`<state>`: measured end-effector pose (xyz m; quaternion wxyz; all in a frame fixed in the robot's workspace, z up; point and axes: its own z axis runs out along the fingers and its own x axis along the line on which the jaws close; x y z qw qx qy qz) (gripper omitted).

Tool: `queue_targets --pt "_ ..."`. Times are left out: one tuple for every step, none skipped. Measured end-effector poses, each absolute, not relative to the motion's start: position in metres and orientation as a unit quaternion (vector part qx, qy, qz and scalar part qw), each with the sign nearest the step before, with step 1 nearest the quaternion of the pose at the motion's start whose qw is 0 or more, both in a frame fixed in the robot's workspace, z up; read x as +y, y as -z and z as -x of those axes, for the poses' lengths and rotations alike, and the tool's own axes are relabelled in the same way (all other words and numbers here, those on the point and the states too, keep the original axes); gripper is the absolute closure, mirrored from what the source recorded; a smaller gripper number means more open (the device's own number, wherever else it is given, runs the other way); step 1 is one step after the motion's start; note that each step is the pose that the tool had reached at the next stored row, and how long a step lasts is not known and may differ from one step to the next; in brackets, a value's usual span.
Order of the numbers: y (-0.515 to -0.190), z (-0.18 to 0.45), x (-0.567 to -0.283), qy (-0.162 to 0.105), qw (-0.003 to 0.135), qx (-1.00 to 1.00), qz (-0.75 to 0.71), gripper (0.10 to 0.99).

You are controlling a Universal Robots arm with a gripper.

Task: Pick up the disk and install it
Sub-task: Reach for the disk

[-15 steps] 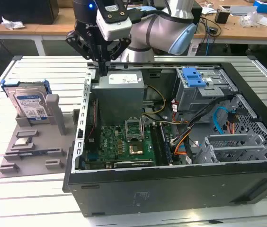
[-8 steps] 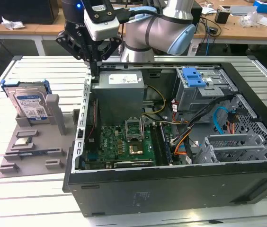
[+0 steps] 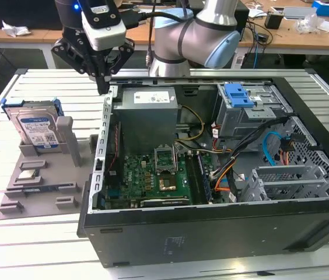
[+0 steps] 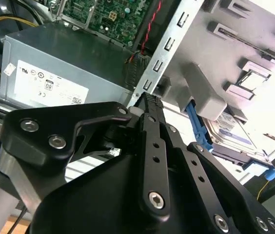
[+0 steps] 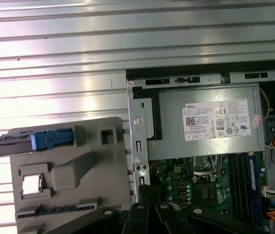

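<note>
The tool (image 3: pixel 102 86) hangs narrow, tips together and empty, above the open computer case's (image 3: pixel 211 239) side wall. Just outside that wall, the disk (image 3: pixel 35 129) stands propped in a grey holder (image 3: pixel 66 140) on the desk (image 3: pixel 24 245), probably to keep its railed edges graspable.

Disk (image 3: pixel 36 129): body was silver metal with a dull sheen, the white-and-blue paper label looked slightly glossy, and the edge rails were smooth blue plastic. Holder (image 3: pixel 42 181) beneath it was matt grey plastic. Table (image 3: pixel 13 248) was bare ribbed metal, bright and reflective along the slats. Gripper (image 3: pixel 102 87) links were matt black metal with shiny screw heads. Arm (image 3: pixel 211 23) was smooth satin silver metal with glossy pale-blue plastic caps. Power supply box (image 3: pixel 147 116) was dull grey sheet metal with a white paper sticker. Case (image 3: pixel 240 233) had a matt black outer panel and perforated grey sheet metal inside. Bracket (image 3: pixel 238 95) was blue plastic.
</note>
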<state>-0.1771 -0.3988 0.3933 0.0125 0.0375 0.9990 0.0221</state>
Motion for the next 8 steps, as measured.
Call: queue_targets --pt "-0.393 0.180 -0.399 -0.022 0.012 0.999 -0.037 0.980" --pt "-0.393 0.181 -0.399 -0.022 0.013 0.999 -0.037 0.980" --pt "-0.393 0.183 -0.399 -0.022 0.012 0.999 -0.037 0.980" --pt "-0.393 0.185 -0.399 -0.022 0.012 0.999 -0.037 0.980" --pt "-0.393 0.186 -0.399 -0.022 0.012 0.999 -0.037 0.980" --pt "-0.393 0.189 -0.399 -0.022 0.012 0.999 -0.037 0.980" --pt "-0.393 0.191 -0.399 -0.022 0.012 0.999 -0.037 0.980" --pt "-0.393 0.192 -0.399 -0.022 0.012 0.999 -0.037 0.980"
